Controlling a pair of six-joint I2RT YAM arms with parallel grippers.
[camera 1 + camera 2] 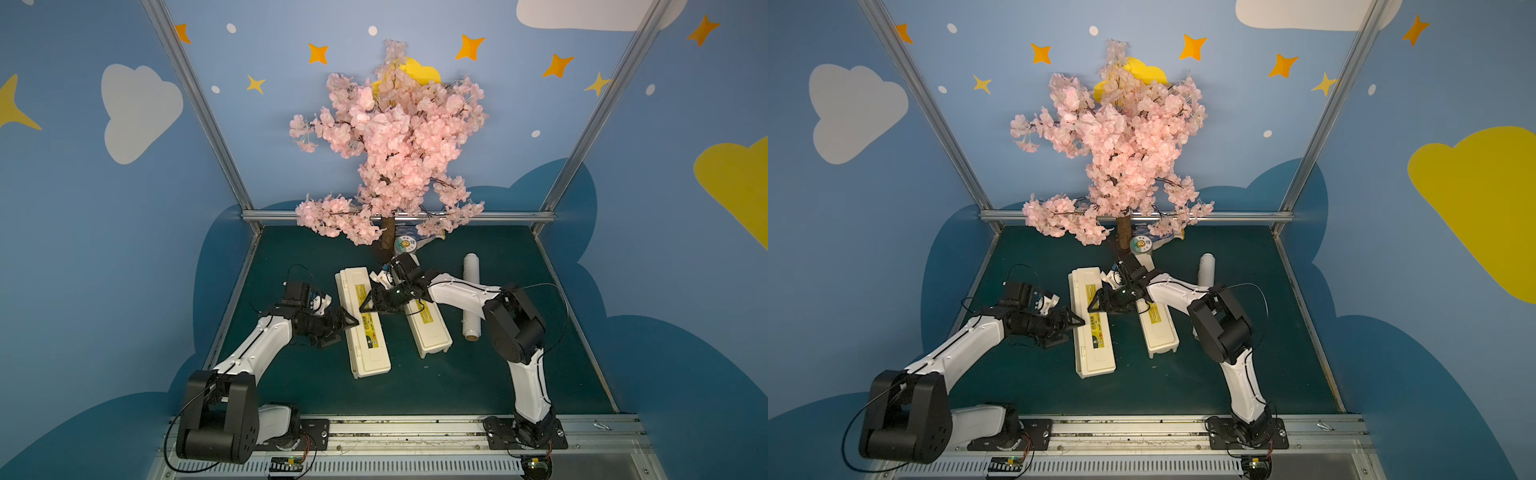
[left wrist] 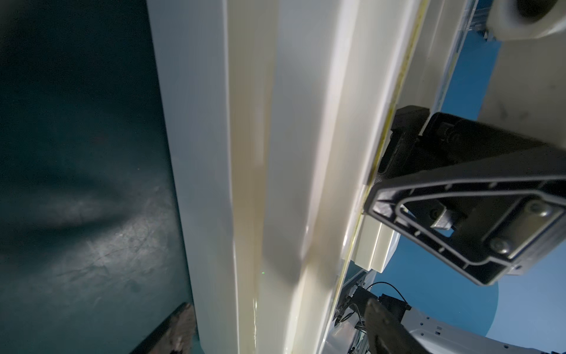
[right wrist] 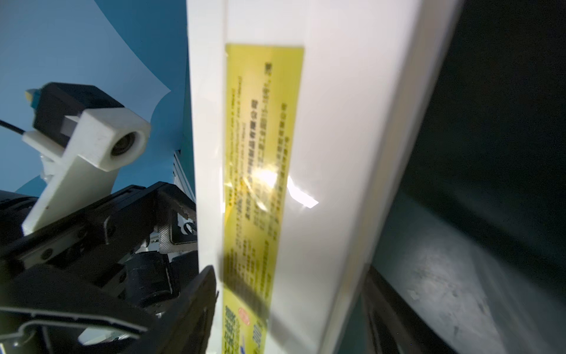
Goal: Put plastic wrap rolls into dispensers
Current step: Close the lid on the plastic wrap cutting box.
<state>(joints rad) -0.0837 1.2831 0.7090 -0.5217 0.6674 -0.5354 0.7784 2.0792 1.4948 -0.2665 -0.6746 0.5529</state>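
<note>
Cream plastic fills both wrist views, because both arms are working on the same box: the left dispenser (image 1: 371,359), which lies flat on the bench (image 1: 415,390) with its lid down, as far as I can judge from above. The left gripper (image 1: 349,323) meets it from its outer long side. The right gripper (image 1: 365,305) reaches across from the inner side, its tip on the lid by the yellow label (image 3: 260,153). In the left wrist view one finger (image 2: 174,331) sits low beside the box wall and its partner rides past the lid edge, so the jaws stand apart with the box between them; I cannot tell whether they pinch it. The right jaws are likewise spread, with a finger (image 3: 199,300) at each side of the labelled face, and again I cannot tell whether they clamp or merely rest there. I read this pairing as brace and pry: the box looks light and would likely skate on the bench if one arm worked the lid alone. The right dispenser (image 1: 432,336) sits near it, also apparently shut, partly under the right arm. One plastic wrap roll (image 1: 471,270) lies on the bench beyond that, roughly parallel to the boxes and well apart from both grippers, waiting for a lid to open. I see no second roll; it may be inside a box.
</note>
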